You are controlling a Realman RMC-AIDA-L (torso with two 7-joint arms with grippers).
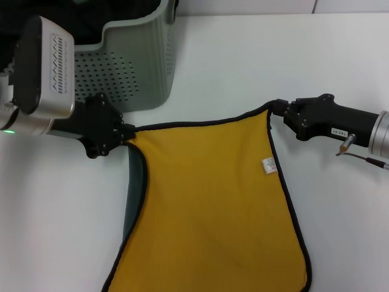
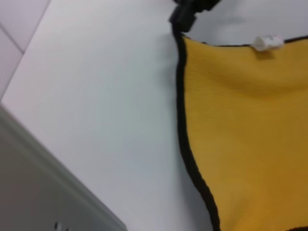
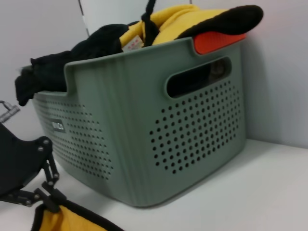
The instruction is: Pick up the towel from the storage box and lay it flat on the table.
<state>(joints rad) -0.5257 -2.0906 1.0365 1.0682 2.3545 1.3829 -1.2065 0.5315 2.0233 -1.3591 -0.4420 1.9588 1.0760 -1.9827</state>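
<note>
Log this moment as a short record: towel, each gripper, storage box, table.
towel: out of the box, yellow side up, spread over the table, grey-green underside showing at one folded edge, white tag near the right edge
left gripper: shut on the towel's left far corner
right gripper: shut on the towel's right far corner
storage box: behind the towel on the table, more black and yellow cloth inside
table: white, bare beyond the towel

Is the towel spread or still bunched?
Mostly spread: the towel lies yellow side up, with the left gripper and right gripper holding adjacent corners; one edge curls, showing grey.
</note>
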